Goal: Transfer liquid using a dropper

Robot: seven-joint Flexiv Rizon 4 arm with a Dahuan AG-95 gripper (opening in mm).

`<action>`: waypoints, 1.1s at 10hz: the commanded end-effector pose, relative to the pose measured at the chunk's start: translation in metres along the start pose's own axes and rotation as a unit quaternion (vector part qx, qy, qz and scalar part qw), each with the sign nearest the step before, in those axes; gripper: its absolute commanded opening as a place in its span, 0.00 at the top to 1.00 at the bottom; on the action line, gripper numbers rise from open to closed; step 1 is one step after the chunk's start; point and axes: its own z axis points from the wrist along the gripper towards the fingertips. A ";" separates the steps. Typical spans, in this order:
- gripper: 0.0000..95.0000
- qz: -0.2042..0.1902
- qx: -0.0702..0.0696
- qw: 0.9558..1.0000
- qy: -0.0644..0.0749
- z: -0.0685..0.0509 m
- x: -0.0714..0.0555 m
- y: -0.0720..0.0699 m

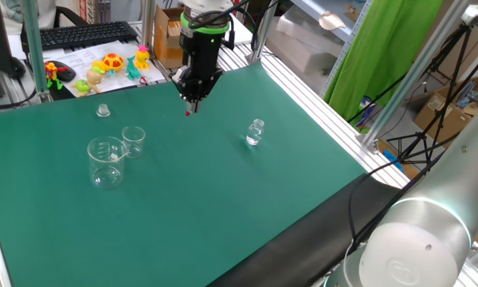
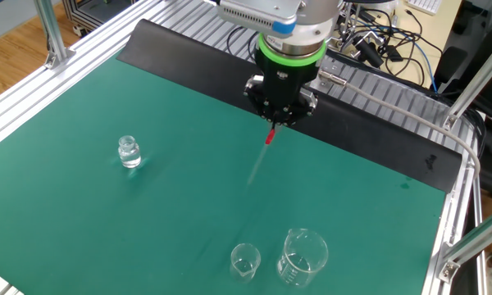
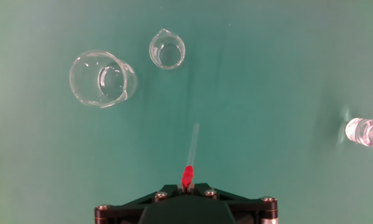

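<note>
My gripper [image 1: 192,101] is shut on the red end of the dropper [image 2: 270,138], and the slender clear tube hangs down from the jaws above the green mat. In the hand view the gripper [image 3: 186,186] pinches the red end [image 3: 188,175], and the tube points toward the beakers. A large clear beaker [image 1: 106,162] and a small clear beaker [image 1: 133,141] stand side by side to the left of the gripper. They also show in the hand view as the large beaker [image 3: 102,78] and the small beaker [image 3: 167,49]. Whether the tube holds liquid cannot be told.
A small clear vial [image 1: 256,132] stands apart on the mat, at the right edge of the hand view [image 3: 365,132]. A tiny clear cap-like piece [image 1: 103,110] sits near the mat's far left. A keyboard and toys [image 1: 111,64] lie beyond the mat. Aluminium frame posts stand at its edges.
</note>
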 end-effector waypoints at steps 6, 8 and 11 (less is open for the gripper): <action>1.00 0.021 -0.003 1.000 0.000 0.001 -0.017 0.023; 1.00 0.027 0.000 1.000 0.001 -0.002 -0.024 0.032; 1.00 0.036 0.000 0.999 0.001 -0.005 -0.042 0.045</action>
